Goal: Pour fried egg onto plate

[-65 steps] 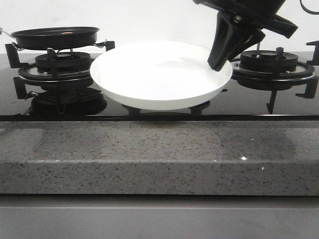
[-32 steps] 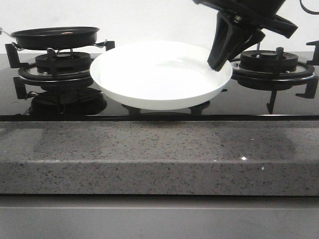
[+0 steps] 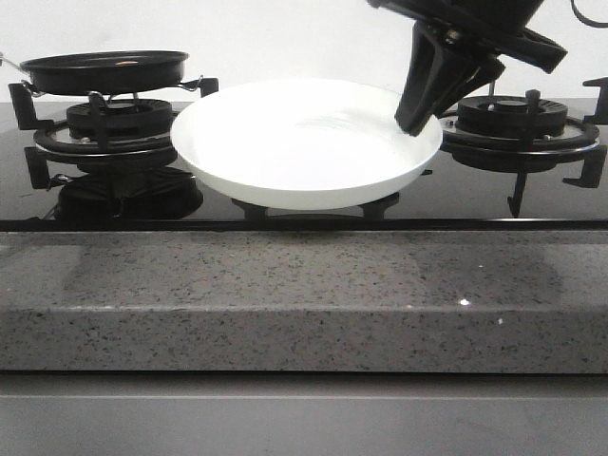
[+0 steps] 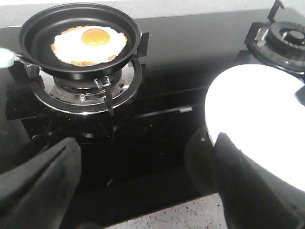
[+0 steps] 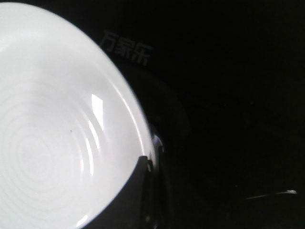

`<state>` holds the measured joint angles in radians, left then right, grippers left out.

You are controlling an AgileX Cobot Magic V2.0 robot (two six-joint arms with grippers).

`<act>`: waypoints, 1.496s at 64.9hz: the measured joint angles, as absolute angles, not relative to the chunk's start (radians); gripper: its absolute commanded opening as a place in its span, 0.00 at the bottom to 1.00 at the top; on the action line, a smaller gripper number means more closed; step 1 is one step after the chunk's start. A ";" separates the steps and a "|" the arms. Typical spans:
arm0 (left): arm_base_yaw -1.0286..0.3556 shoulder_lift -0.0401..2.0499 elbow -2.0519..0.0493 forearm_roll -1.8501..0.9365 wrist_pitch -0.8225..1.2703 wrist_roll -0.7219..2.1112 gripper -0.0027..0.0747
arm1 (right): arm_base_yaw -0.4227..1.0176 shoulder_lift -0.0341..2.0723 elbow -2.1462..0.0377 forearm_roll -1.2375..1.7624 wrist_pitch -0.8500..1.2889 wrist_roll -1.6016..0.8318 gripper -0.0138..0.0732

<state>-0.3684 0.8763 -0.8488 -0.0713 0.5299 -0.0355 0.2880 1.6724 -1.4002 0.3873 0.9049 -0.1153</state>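
- Grey speckled stone formed the worktop [image 3: 304, 304] in front of a black glass hob [image 4: 190, 43].
- On the left burner [image 4: 88, 90] sat a small black pan [image 4: 33, 28], the fried egg [image 4: 89, 44] lying flat inside it.
- Right claw [image 3: 418, 119] gripped the rim of the plate [image 3: 304, 142], which was held over the hob's middle.
- Left claw [image 4: 143, 191] hung near the hob's front edge, fingers [image 4: 43, 181] spread apart and holding nothing.
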 measured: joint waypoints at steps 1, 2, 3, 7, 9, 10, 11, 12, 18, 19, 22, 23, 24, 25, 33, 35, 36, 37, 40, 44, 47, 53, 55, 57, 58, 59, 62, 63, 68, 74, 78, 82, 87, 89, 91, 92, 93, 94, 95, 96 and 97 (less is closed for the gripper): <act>-0.364 0.885 -0.861 -0.069 0.539 -0.036 0.76 | 0.288 1.672 -1.400 0.387 0.905 -0.115 0.08; -0.358 0.898 -0.879 -0.069 0.553 -0.036 0.76 | 0.288 1.672 -1.400 0.387 0.905 -0.115 0.08; -0.348 0.908 -0.892 -0.069 0.563 -0.036 0.76 | 0.288 1.672 -1.400 0.387 0.905 -0.115 0.08; -0.303 0.950 -0.946 -0.066 0.604 -0.036 0.76 | 0.288 1.672 -1.400 0.387 0.905 -0.115 0.08; -0.276 0.970 -0.971 -0.066 0.623 -0.036 0.76 | 0.288 1.672 -1.400 0.387 0.905 -0.115 0.08; -0.262 0.980 -0.982 -0.066 0.633 -0.036 0.76 | 0.288 1.672 -1.400 0.387 0.905 -0.115 0.08; -0.247 0.995 -0.999 -0.068 0.646 -0.036 0.76 | 0.288 1.672 -1.400 0.387 0.905 -0.115 0.08; -0.224 1.005 -1.009 -0.070 0.655 -0.036 0.76 | 0.288 1.672 -1.400 0.387 0.905 -0.115 0.08; -0.121 1.063 -1.069 -0.101 0.706 -0.032 0.75 | 0.288 1.672 -1.400 0.387 0.905 -0.115 0.08; -0.103 1.073 -1.078 -0.110 0.714 -0.021 0.75 | 0.288 1.672 -1.400 0.387 0.905 -0.115 0.08; -0.049 1.102 -1.102 -0.155 0.732 0.000 0.75 | 0.288 1.672 -1.400 0.387 0.905 -0.115 0.08; -0.031 1.116 -1.114 -0.172 0.742 0.016 0.75 | 0.288 1.672 -1.400 0.387 0.905 -0.115 0.08; -0.003 1.126 -1.121 -0.190 0.748 0.030 0.75 | 0.288 1.672 -1.400 0.387 0.905 -0.115 0.08; 0.016 1.136 -1.129 -0.210 0.754 0.044 0.75 | 0.288 1.672 -1.400 0.387 0.905 -0.115 0.08; 0.174 1.226 -1.189 -0.414 0.815 0.199 0.75 | 0.288 1.672 -1.400 0.387 0.905 -0.115 0.08; 0.211 1.249 -1.201 -0.468 0.830 0.233 0.75 | 0.288 1.672 -1.400 0.387 0.905 -0.115 0.08; 0.229 1.262 -1.207 -0.495 0.838 0.241 0.75 | 0.288 1.672 -1.400 0.387 0.905 -0.115 0.08; 0.247 1.274 -1.213 -0.523 0.847 0.258 0.75 | 0.288 1.672 -1.400 0.387 0.905 -0.115 0.08; 0.299 1.311 -1.230 -0.604 0.875 0.309 0.75 | 0.288 1.672 -1.400 0.387 0.905 -0.115 0.08; 0.389 1.387 -1.256 -0.770 0.929 0.378 0.75 | 0.288 1.672 -1.400 0.387 0.905 -0.115 0.08; 0.430 1.437 -1.267 -0.874 0.963 0.420 0.75 | 0.288 1.672 -1.400 0.387 0.905 -0.115 0.08; 0.488 1.518 -1.282 -1.036 1.011 0.475 0.75 | 0.288 1.672 -1.400 0.387 0.905 -0.115 0.08; 0.495 1.539 -1.286 -1.072 1.022 0.491 0.75 | 0.288 1.672 -1.400 0.387 0.905 -0.115 0.08; 0.497 1.565 -1.288 -1.113 1.033 0.499 0.75 | 0.288 1.672 -1.400 0.387 0.905 -0.115 0.08; 0.499 1.575 -1.290 -1.129 1.040 0.506 0.75 | 0.288 1.672 -1.400 0.387 0.905 -0.115 0.08; 0.501 1.590 -1.290 -1.153 1.046 0.513 0.75 | 0.288 1.672 -1.400 0.387 0.905 -0.115 0.08; 0.501 1.622 -1.292 -1.202 1.057 0.524 0.75 | 0.288 1.672 -1.400 0.387 0.905 -0.115 0.08; 0.501 1.639 -1.294 -1.227 1.061 0.527 0.75 | 0.288 1.672 -1.400 0.387 0.905 -0.115 0.08; 0.497 1.680 -1.294 -1.281 1.063 0.535 0.75 | 0.288 1.672 -1.400 0.387 0.905 -0.115 0.08; 0.495 1.731 -1.294 -1.343 1.063 0.535 0.75 | 0.288 1.672 -1.400 0.389 0.905 -0.115 0.08; 0.491 1.757 -1.295 -1.373 1.063 0.535 0.75 | 0.288 1.672 -1.400 0.389 0.905 -0.115 0.08; 0.484 1.781 -1.296 -1.400 1.063 0.537 0.73 | 0.288 1.672 -1.400 0.389 0.905 -0.115 0.08; 0.466 1.801 -1.299 -1.414 1.063 0.537 0.71 | 0.288 1.672 -1.400 0.389 0.905 -0.115 0.08; 0.457 1.807 -1.303 -1.419 1.063 0.537 0.69 | 0.288 1.672 -1.400 0.389 0.905 -0.115 0.08; 0.451 1.815 -1.305 -1.421 1.063 0.537 0.68 | 0.288 1.672 -1.400 0.389 0.905 -0.115 0.08; 0.443 1.820 -1.311 -1.423 1.065 0.537 0.68 | 0.288 1.672 -1.400 0.389 0.905 -0.115 0.08; 0.439 1.822 -1.314 -1.423 1.065 0.537 0.67 | 0.288 1.672 -1.400 0.389 0.905 -0.115 0.08; 0.434 1.824 -1.317 -1.423 1.065 0.537 0.66 | 0.288 1.672 -1.400 0.389 0.905 -0.115 0.08; 0.429 1.827 -1.320 -1.425 1.066 0.537 0.66 | 0.288 1.672 -1.400 0.389 0.905 -0.115 0.08; 0.425 1.830 -1.324 -1.426 1.068 0.537 0.65 | 0.288 1.672 -1.400 0.389 0.905 -0.115 0.08; 0.420 1.837 -1.326 -1.426 1.068 0.537 0.65 | 0.288 1.672 -1.400 0.389 0.905 -0.115 0.08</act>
